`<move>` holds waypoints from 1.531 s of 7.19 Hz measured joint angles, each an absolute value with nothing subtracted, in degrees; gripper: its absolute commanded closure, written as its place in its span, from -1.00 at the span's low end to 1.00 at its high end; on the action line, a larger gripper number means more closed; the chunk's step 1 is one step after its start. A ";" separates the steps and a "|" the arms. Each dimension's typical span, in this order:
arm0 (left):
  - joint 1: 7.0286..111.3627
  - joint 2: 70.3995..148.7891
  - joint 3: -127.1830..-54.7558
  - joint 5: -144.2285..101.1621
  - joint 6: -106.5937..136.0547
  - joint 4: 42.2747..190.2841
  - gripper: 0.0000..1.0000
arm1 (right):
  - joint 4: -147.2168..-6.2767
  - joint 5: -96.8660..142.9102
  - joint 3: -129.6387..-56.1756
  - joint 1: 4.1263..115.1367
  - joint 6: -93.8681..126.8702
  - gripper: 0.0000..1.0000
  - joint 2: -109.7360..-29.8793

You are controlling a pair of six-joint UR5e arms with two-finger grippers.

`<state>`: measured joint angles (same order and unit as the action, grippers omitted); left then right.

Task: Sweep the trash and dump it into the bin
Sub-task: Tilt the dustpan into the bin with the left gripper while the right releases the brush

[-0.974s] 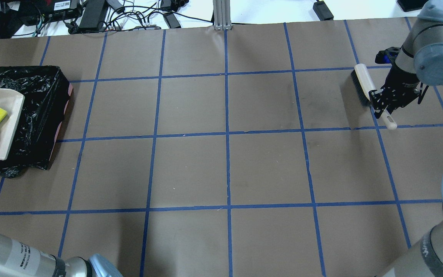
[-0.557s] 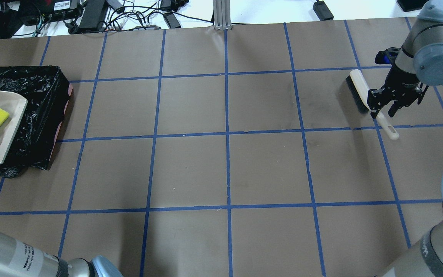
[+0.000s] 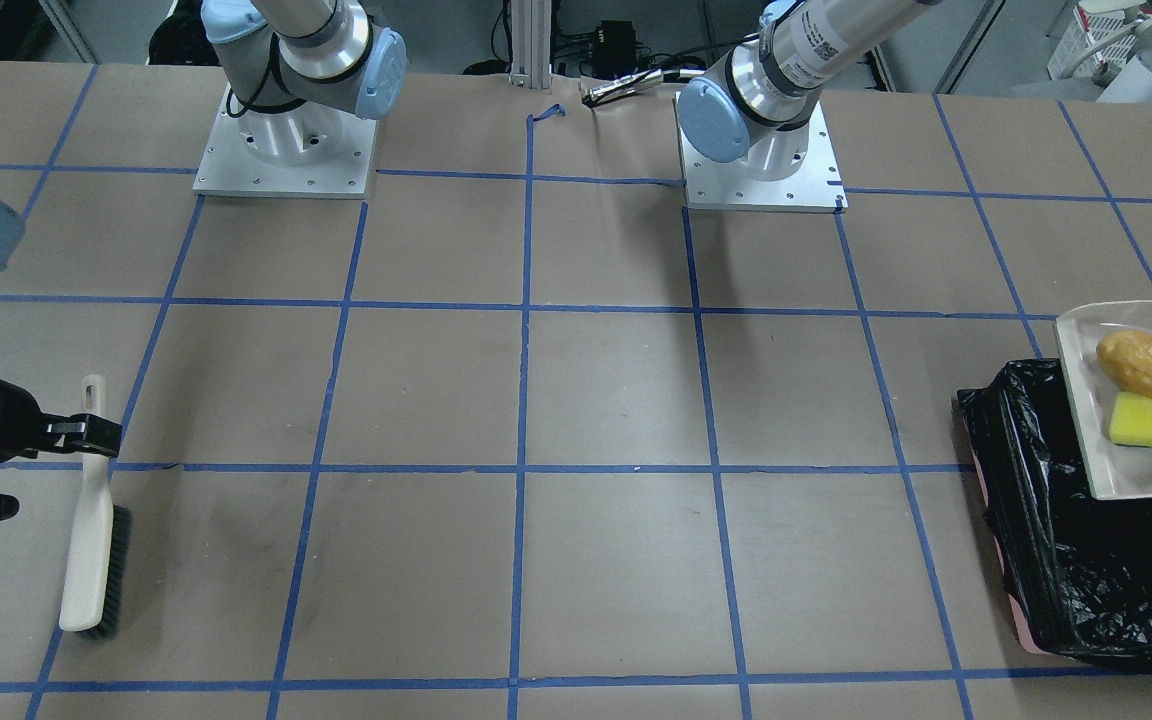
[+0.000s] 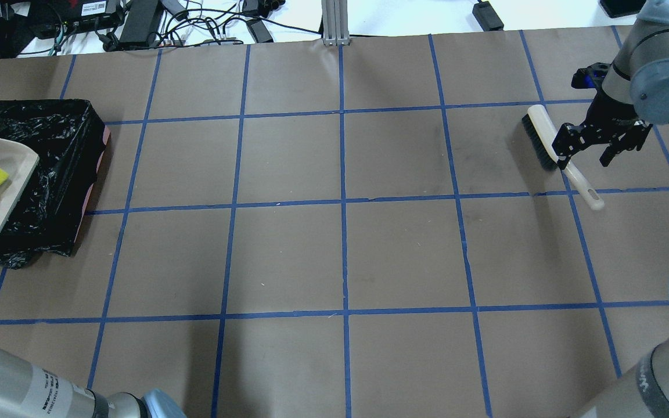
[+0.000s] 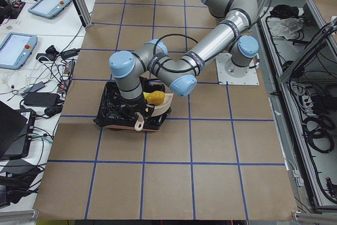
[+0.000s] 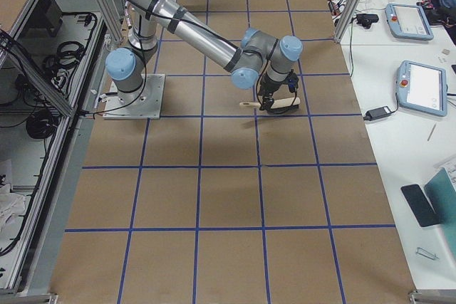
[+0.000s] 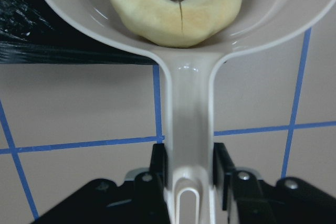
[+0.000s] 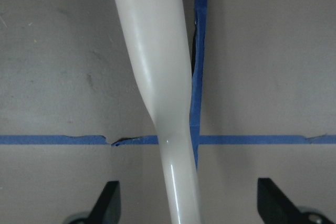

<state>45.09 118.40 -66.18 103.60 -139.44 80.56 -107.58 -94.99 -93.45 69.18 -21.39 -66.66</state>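
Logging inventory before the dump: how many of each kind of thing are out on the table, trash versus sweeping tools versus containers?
Trash: 3 (potato lump, croissant, sponge)
Sweeping tools: 2 (dustpan, brush)
Bin: 1
Total: 6

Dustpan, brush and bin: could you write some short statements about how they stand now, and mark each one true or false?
1. The left gripper is shut on the handle of the dustpan. True.
2. All the trash lies inside the bin. False: the potato, the croissant and the sponge lie in the dustpan, held over the bin.
3. The right gripper clamps the brush. False: its fingers stand wide apart, and the brush handle between them is untouched.
4. The brush lies on the table, far from the bin. True.
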 measured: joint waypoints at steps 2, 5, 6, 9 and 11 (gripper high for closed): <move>46.89 118.00 -66.18 106.85 -139.48 79.03 0.96 | -106.97 -95.50 -91.53 69.22 -21.00 -1.00 -70.36; 50.23 117.21 -66.20 111.94 -139.48 76.79 0.95 | -100.92 -95.34 -90.72 70.25 -15.92 -1.00 -80.94; 50.96 117.05 -66.33 112.96 -139.46 76.35 0.95 | -98.57 -95.16 -90.61 72.39 -12.54 -1.00 -83.80; 51.73 116.40 -66.76 114.01 -139.50 75.73 0.95 | -96.84 -92.55 -90.55 81.82 -7.66 -1.00 -87.80; 52.31 115.81 -66.92 114.83 -139.74 75.60 0.98 | -94.68 -88.74 -90.63 84.10 -6.13 -1.00 -89.46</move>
